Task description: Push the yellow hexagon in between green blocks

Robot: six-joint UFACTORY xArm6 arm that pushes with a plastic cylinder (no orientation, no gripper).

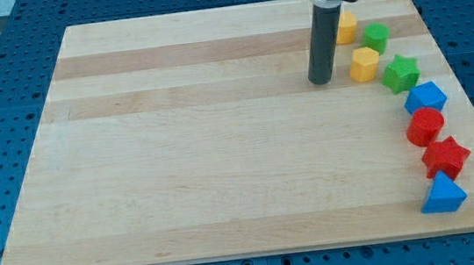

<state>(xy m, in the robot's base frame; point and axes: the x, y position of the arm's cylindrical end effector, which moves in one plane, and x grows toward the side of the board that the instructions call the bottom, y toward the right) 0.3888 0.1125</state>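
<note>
The yellow hexagon (365, 63) lies on the wooden board at the view's upper right. A green cylinder (375, 36) sits just above and right of it. A green star (401, 73) sits just below and right of it. The hexagon lies to the left of the gap between the two green blocks. My tip (321, 81) rests on the board a short way to the left of the hexagon, not touching it. A second yellow block (346, 27) is partly hidden behind the rod, left of the green cylinder.
Down the board's right edge run a blue block (426, 97), a red cylinder (424, 126), a red star (445, 157) and a blue triangle (443, 194). The board (204, 154) lies on a blue perforated table.
</note>
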